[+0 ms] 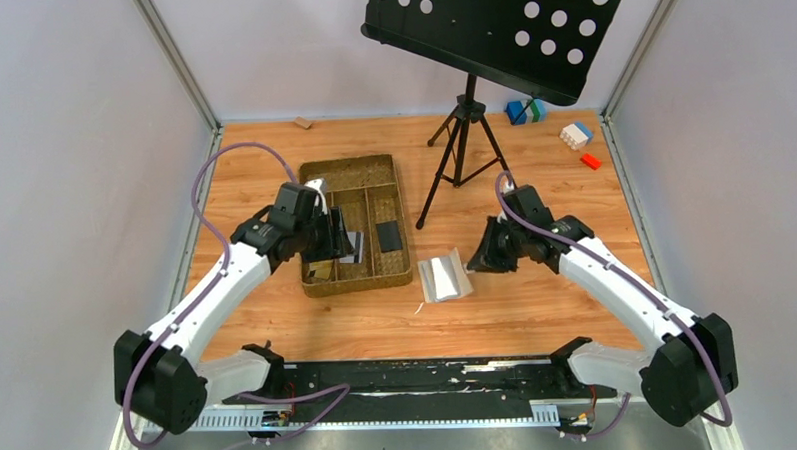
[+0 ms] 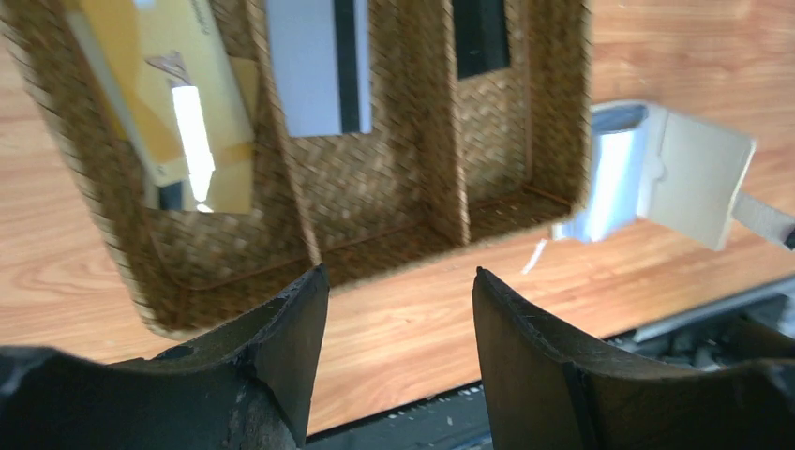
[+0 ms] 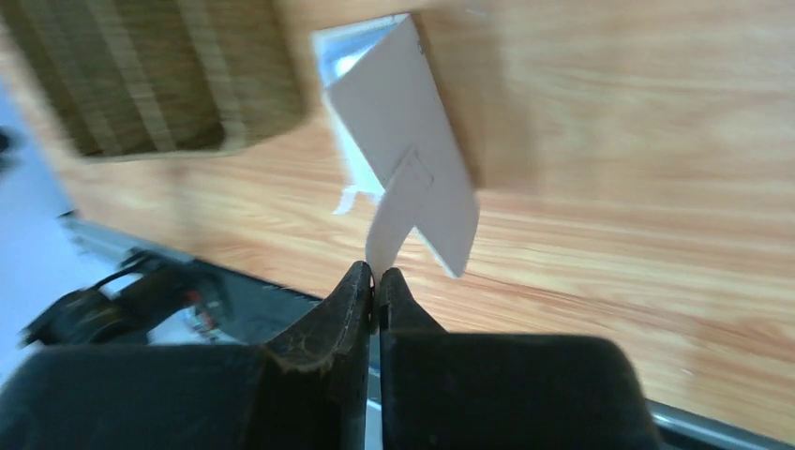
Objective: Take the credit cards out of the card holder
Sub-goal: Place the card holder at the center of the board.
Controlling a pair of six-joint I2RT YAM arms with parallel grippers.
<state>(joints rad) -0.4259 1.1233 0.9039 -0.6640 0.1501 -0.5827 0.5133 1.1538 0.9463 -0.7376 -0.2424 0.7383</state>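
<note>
card holder (image 1: 444,276) sits on the table (image 1: 538,310) just right of the woven tray (image 1: 362,283), right gripper (image 3: 375,277) pinching its tab (image 3: 394,202). left gripper (image 2: 401,281) spread above the tray's near edge; credit cards (image 2: 314,66) lie inside it.

Left arm (image 1: 212,292) stretched toward 2 o'clock, left gripper (image 2: 398,281) tipped down, jaws wide apart, right arm (image 1: 616,277) stretched toward 10 o'clock, right gripper (image 3: 375,277) low, jaws pinched on holder (image 3: 412,141) tab.

Top external: above the near edge of the worktop (image 1: 538,320), looking down. Wrist views: close, low; both show the tray (image 2: 234,286) and card holder (image 3: 412,159).
</note>
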